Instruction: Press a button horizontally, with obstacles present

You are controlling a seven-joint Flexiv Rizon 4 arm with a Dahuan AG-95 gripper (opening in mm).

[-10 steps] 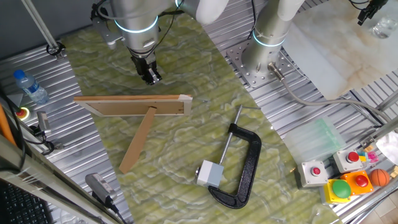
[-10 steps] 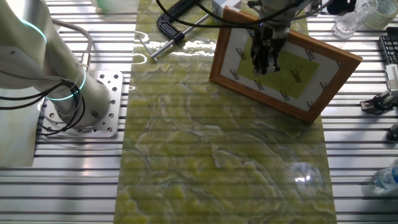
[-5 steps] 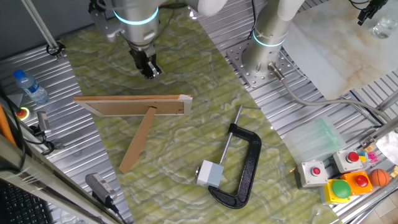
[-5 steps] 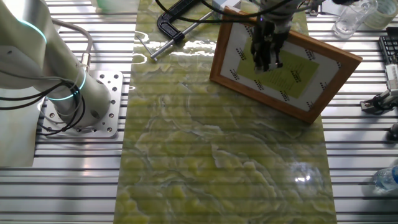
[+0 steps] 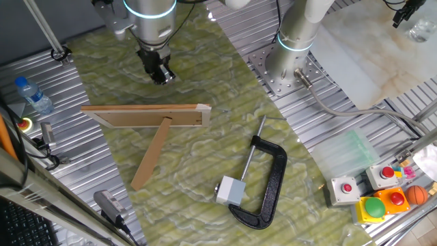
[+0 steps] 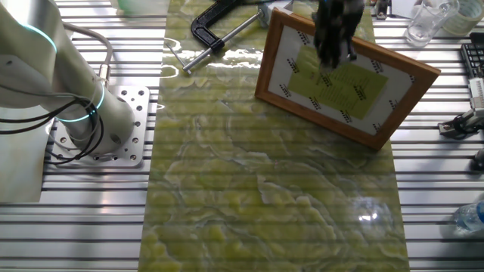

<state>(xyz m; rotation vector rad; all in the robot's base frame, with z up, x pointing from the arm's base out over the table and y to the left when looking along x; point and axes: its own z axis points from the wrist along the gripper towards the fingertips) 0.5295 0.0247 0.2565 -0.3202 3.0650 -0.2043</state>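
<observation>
Observed: 1 hand (image 5: 160,74) hangs above the far part of the green-mottled surface (image 5: 205,157), on the far side of the wooden obstacles. In the other fixed view the hand (image 6: 335,45) is blurred and overlaps the framed board, so whether its fingers are open or closed cannot be told from either view.

Location of target: the button (image 5: 231,190), a small light-grey box with a darker side face, sits on the near part of the surface, touching or held at the screw end of the black C-clamp (image 5: 268,183). In the other fixed view it is hidden or nearly so behind the board.

Governing relation: the button lies diagonally across the surface from the hand, toward the camera and to the image right in the one fixed view. Between them stand 2 obstacles: the long board (image 5: 150,115), upright on its edge with its long axis running across the image, and the narrower slat (image 5: 151,160), leaning away from the board's middle toward the near edge. The other fixed view shows the board (image 6: 344,75) as a tilted framed panel.

Assessment: the straight line from hand to button appears to pass near the board's right end. A detour around that end seems necessary before any horizontal press; the clamp's frame limits which side face is reachable.
</observation>
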